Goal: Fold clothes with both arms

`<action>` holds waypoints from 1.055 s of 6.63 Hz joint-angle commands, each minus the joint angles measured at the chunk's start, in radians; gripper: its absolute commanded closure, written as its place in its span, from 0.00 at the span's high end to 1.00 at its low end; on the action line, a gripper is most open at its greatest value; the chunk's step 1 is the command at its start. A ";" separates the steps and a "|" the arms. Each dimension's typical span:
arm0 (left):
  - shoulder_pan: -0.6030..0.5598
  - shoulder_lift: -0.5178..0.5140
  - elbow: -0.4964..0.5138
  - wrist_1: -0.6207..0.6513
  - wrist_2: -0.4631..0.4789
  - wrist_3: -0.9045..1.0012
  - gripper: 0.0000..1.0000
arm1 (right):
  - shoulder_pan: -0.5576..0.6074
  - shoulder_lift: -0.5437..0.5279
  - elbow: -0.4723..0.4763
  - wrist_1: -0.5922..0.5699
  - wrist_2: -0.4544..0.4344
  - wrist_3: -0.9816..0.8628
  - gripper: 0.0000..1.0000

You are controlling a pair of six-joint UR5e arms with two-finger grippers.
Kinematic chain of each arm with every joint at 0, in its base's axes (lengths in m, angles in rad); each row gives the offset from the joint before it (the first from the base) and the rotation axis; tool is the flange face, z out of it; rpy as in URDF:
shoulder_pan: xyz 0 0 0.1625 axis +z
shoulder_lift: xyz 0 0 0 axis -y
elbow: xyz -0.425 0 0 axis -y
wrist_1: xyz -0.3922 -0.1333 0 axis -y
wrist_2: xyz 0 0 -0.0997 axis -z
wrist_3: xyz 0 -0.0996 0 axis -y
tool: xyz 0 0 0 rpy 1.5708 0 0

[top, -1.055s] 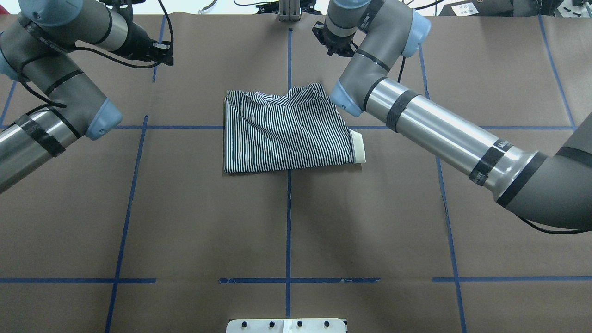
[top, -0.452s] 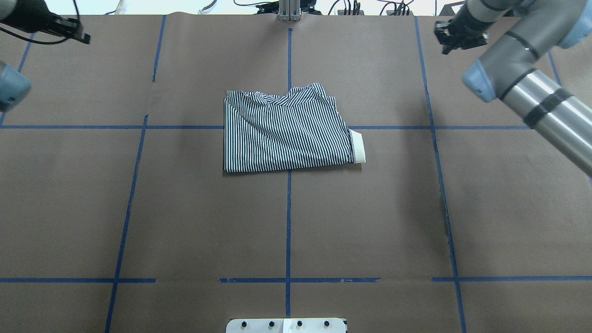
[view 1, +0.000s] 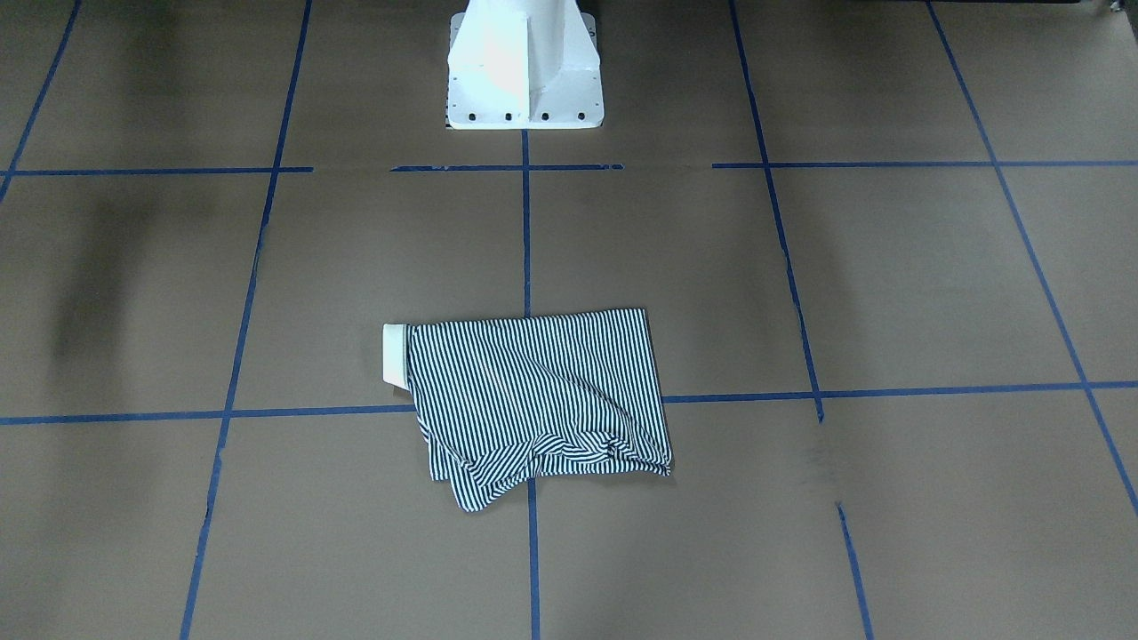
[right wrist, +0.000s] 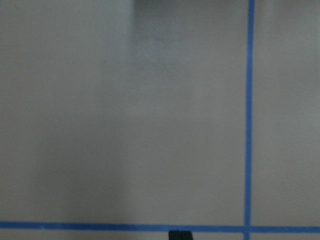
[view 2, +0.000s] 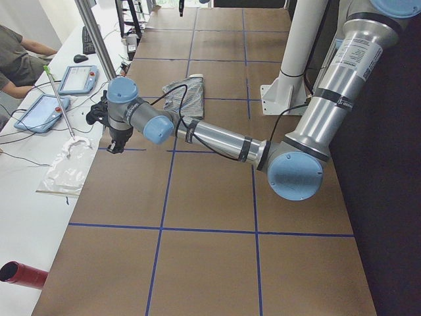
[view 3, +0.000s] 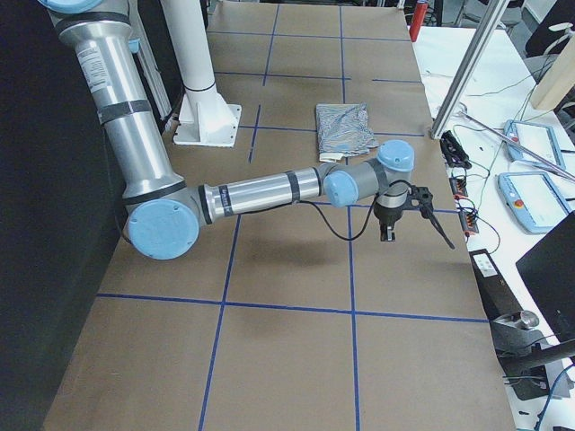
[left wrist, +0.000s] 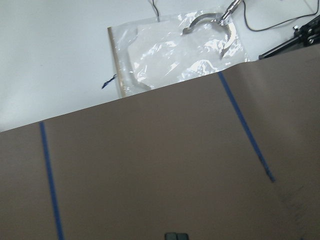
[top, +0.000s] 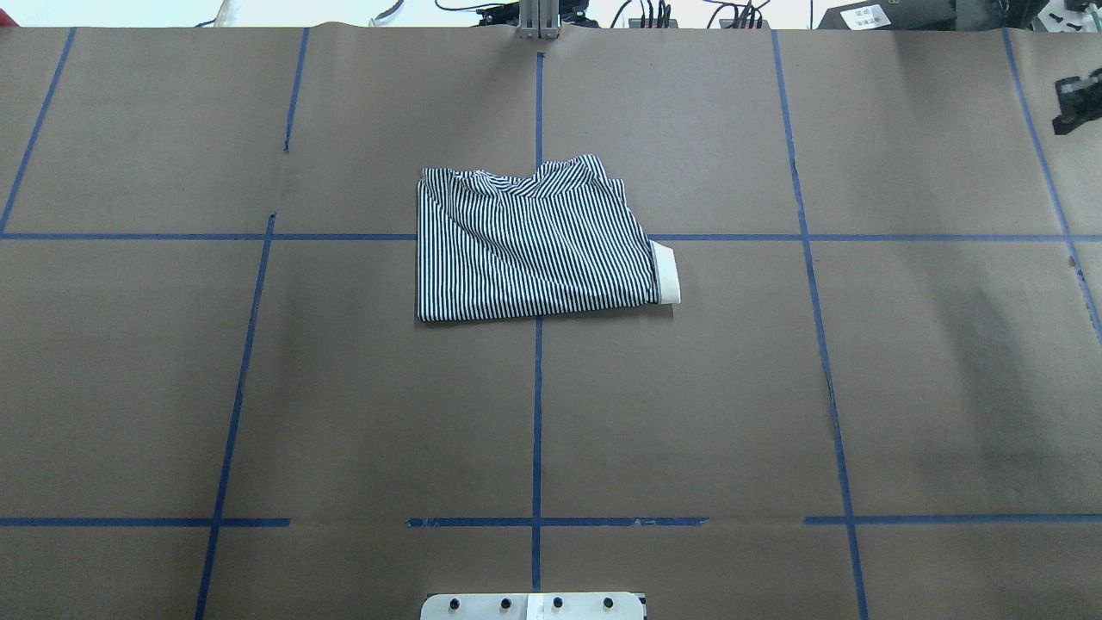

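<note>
Overhead exterior shows the striped shirt [top: 534, 245] folded at mid-surface [top: 258, 387], its far edge rumpled. The left pincer [view 2: 114, 146] and right pincer [view 3: 386, 235] hang well apart at the ends, tips together, empty. I'd park them without brushing the cloth.

Even o/h light, soft shadows, rt wrist view blurry

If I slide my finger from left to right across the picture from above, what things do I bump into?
Folded navy-and-white striped polo shirt → cream band sticking out of its right side → black right gripper at the far right edge.
</note>
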 commanded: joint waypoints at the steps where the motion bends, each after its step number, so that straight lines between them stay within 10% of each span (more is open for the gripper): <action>1: -0.102 0.110 -0.070 0.305 0.001 0.246 0.41 | 0.128 -0.126 0.034 -0.051 0.084 -0.205 0.99; 2: -0.104 0.277 -0.121 0.283 -0.034 0.341 0.99 | 0.136 -0.131 0.040 -0.063 0.084 -0.206 1.00; 7: -0.099 0.485 -0.380 0.316 -0.073 0.258 1.00 | 0.130 -0.161 0.102 -0.141 0.068 -0.223 1.00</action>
